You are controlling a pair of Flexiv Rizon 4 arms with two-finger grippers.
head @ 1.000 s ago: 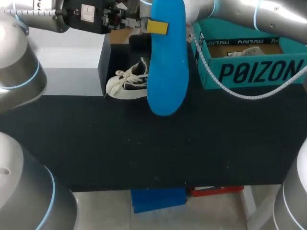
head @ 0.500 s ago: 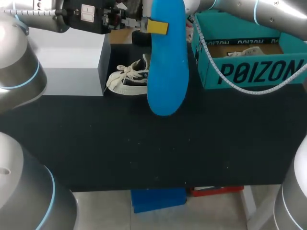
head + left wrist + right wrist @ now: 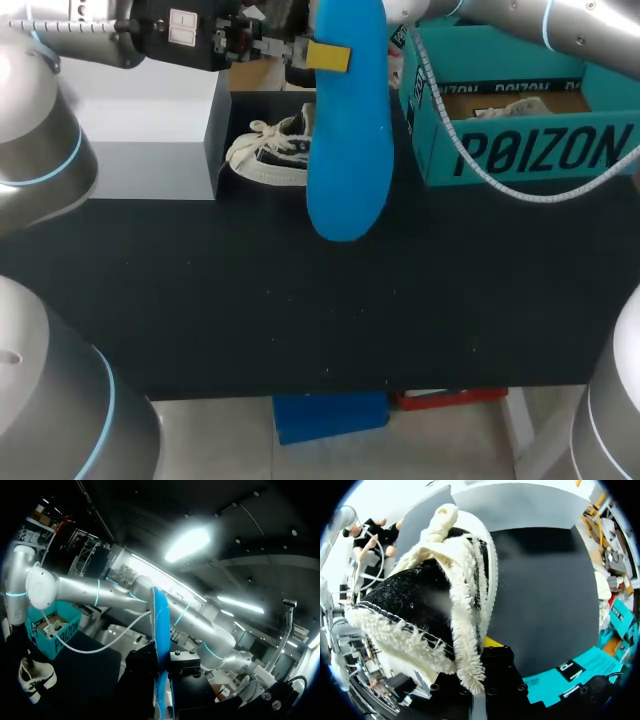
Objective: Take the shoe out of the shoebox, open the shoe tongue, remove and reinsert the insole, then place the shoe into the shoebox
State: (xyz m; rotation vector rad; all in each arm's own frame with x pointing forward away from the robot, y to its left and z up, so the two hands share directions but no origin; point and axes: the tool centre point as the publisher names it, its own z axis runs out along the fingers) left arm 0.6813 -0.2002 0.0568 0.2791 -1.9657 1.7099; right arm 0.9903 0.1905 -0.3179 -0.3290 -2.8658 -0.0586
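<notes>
The left end effector (image 3: 327,56) clamped the insole (image 3: 348,150), which hung lengthwise just right of the shoe (image 3: 268,158); the right end effector (image 3: 481,647) gripped that shoe's collar.

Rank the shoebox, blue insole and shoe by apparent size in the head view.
1. shoebox
2. insole, though it is held up nearer the camera
3. shoe, partly hidden behind the insole

Silver arms (image 3: 40,150), cyan joint rings (image 3: 548,22), white coiled cable (image 3: 530,195), black yellow-tipped end effector (image 3: 328,57)
</notes>
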